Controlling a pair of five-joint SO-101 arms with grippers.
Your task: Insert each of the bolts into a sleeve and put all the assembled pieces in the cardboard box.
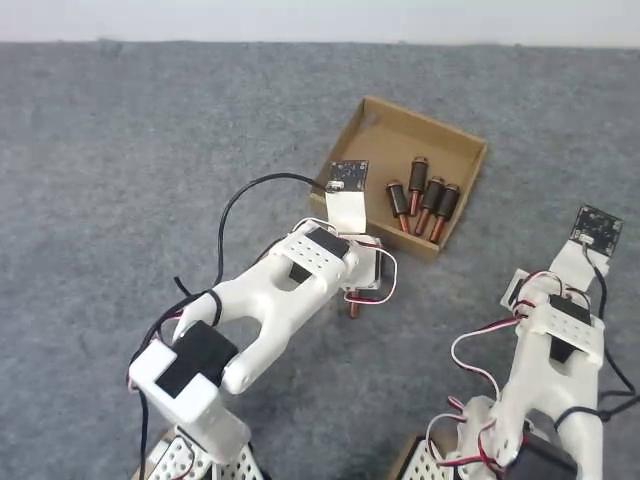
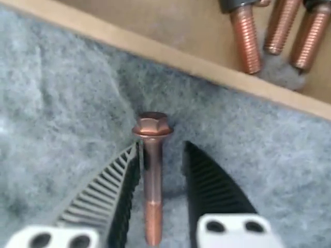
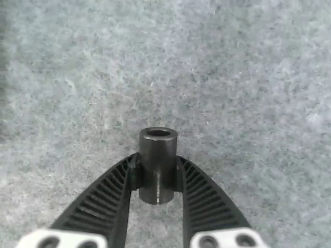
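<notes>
1. The left gripper (image 2: 161, 152) hangs over the grey carpet (image 1: 150, 130), just outside the near wall of the cardboard box (image 1: 383, 140). Its jaws stand narrowly apart around a copper bolt (image 2: 151, 175). One finger (image 2: 121, 181) is against the shank, and there is a gap on the other side.
2. The right gripper (image 3: 158, 173) is near the carpet's right edge, clamped on a dark sleeve (image 3: 158, 150) with its bore facing away from the wrist.
3. Four assembled pieces (image 1: 422, 198) lie side by side in the box's right half.
</notes>
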